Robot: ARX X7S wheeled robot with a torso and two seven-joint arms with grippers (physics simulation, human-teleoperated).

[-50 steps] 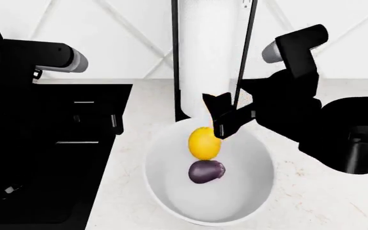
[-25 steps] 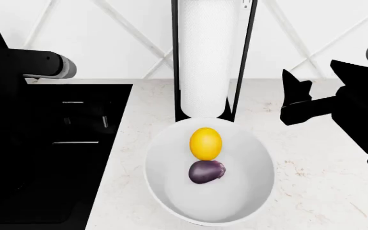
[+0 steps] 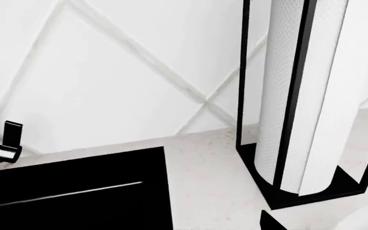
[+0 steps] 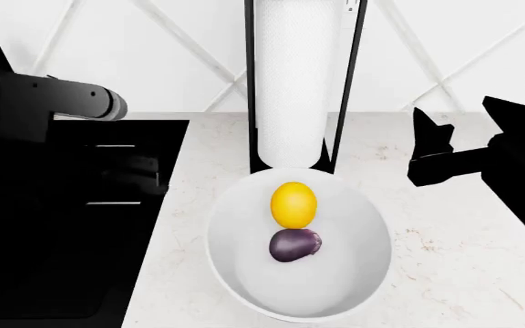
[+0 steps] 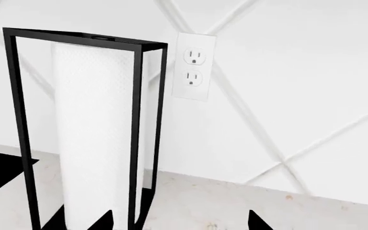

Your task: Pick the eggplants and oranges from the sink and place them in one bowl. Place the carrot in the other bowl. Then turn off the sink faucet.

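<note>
The white bowl (image 4: 244, 273) stands on the counter and holds the yellow-orange orange (image 4: 294, 203) with the dark-purple eggplant (image 4: 294, 244) just in front of it. My right gripper (image 4: 424, 152) hangs open and empty to the right of the bowl, above the counter; its two fingertips (image 5: 104, 221) stand wide apart. My left arm (image 4: 57, 96) reaches over the black sink (image 4: 62, 273), and its gripper (image 4: 148, 174) is dim against the basin. One left fingertip (image 3: 268, 223) shows far to one side. A short lever of the sink faucet (image 3: 8, 140) shows. The carrot and the grey bowl are out of view.
A paper towel roll in a black frame (image 4: 299, 82) stands right behind the white bowl, against the tiled wall. A wall outlet (image 5: 195, 64) sits beside it. The white marbled counter (image 4: 454, 273) stretches to the right of the bowl.
My right gripper has drawn back from over the bowl to the right, leaving the orange beside the eggplant. My left arm has shifted a little over the sink.
</note>
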